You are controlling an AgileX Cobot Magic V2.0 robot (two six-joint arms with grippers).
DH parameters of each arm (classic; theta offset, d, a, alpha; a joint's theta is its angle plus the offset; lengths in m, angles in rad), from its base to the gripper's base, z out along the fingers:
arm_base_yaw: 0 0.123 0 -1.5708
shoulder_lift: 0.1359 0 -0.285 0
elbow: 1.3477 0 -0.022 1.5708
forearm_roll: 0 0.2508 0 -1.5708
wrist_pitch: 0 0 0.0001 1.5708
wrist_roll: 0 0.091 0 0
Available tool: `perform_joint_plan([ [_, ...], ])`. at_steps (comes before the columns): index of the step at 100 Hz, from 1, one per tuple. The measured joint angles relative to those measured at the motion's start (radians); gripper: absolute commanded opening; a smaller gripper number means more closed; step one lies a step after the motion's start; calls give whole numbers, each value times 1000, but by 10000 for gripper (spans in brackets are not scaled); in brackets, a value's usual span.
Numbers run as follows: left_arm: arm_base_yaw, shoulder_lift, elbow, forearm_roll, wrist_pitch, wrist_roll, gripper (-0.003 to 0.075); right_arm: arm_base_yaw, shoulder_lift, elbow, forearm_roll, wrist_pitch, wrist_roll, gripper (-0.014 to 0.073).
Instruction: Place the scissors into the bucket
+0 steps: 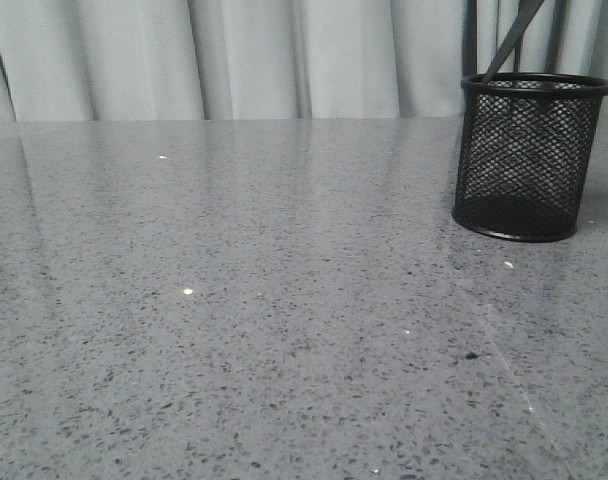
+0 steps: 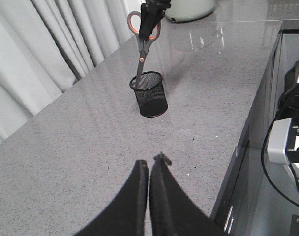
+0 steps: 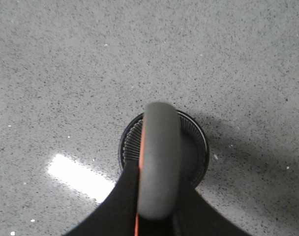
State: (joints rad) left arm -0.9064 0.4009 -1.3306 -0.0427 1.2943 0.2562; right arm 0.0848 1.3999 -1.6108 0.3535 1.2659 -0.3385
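Holding: the right gripper (image 2: 150,17) pinches the scissors (image 2: 142,46) by the handle loops, blades hanging down and leaning a little, tips dipping inside the rim of the bucket (image 2: 150,94)
Scissors from above: in the right wrist view a grey handle loop (image 3: 158,157) with an orange lining fills the middle, the bucket's round mouth (image 3: 198,142) directly beneath it
Scissors from the front: only a slim dark blade (image 1: 512,40) shows, slanting down into the bucket (image 1: 529,160) near its back rim; the handles are out of frame
Left gripper: its fingers pressed together on nothing (image 2: 148,194), high over the table (image 2: 80,147) and well apart from the bucket
Bucket position: upright on the table toward the robot's right side, near the curtain (image 1: 234,55)
Bucket contents: through the mesh nothing shows but the blade tips; how deep they reach I cannot tell
Risk, tipping: the scissors look clearly longer than the bucket is tall, so released on a slant they may lean hard on the rim and rock or topple the light cup
Risk, snagging: a tip could catch in the wire mesh and leave the scissors propped up
Risk, dragging: if a loop hangs on a finger as the right gripper lifts away, the scissors or the bucket could come up too
Judgement: lowering further before letting go would ease all three
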Motion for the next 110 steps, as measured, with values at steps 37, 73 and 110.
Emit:
perform_joint_plan([
  [37,0,0,0,6,-2,0,-20,6,139,0,-42,-2,0,-64],
  [73,0,0,0,0,-8,0,-20,6,204,0,-22,-26,6,289],
  [110,0,0,32,0,-65,0,-20,6,216,-142,-24,-18,6,440],
])
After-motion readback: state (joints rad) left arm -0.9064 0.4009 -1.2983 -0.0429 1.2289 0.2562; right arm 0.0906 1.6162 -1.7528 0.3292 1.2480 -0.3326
